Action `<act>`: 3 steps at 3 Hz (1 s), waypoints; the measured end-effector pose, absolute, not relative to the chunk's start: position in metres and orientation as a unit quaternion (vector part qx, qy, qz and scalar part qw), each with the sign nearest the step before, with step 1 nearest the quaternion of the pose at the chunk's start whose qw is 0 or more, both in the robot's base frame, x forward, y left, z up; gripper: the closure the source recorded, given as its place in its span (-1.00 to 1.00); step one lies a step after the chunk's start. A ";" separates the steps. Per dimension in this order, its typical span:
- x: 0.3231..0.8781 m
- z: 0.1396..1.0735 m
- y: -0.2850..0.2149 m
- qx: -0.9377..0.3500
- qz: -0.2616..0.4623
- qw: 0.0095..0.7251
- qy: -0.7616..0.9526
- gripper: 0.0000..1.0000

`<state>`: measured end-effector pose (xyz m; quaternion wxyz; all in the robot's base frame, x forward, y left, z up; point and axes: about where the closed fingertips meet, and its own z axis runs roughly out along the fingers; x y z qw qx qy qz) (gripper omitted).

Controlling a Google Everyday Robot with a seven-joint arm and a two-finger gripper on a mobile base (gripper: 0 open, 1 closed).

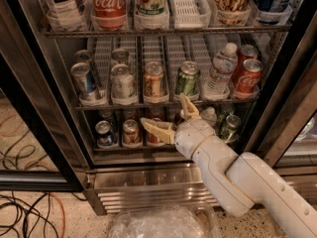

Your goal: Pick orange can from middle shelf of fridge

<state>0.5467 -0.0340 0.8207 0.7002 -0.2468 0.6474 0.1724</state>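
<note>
1. Fridge [148,178] right across the view: steel frame, black-edged door swung open at the left, louvred grille [148,201] down at the base.
2. White arm [247,182] in from the lower right, angled up and left toward the racks.
3. Middle shelf [132,104] at half height: wire rack with white slotted lanes, drinks lined up along its front.
4. Crinkled clear plastic [158,224] on the floor in front of the grille.
5. Tangle of cables [25,217] on the floor at the left.
6. Big bottles up on the top rack, a red Coca-Cola bottle [108,1] among them.
7. Claw [163,109] just under the front edge of the middle shelf, spread wide and gripping nothing. One finger [156,129] pointing left across the bottom rack, the other [188,107] poking up to the shelf edge.
8. Front row of the middle shelf, left to right: blue-and-silver can [84,81], silver can [122,82], orange can [154,80], green can [188,78], water bottle [220,73], red Coca-Cola cans [247,76].
9. Orange can upright at the front of its lane, near the centre of the shelf, between the silver can and the green can, above the claw and clear of both fingers.
10. Small cans [105,133] on the bottom rack, some hidden behind the claw.
</note>
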 end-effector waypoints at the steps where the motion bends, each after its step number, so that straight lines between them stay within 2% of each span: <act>1: 0.547 0.821 -0.034 -0.247 0.172 0.700 0.647 -0.62; 2: 0.547 0.821 -0.034 -0.247 0.172 0.700 0.647 -0.26; 3: 0.547 0.821 -0.034 -0.247 0.172 0.700 0.647 -0.36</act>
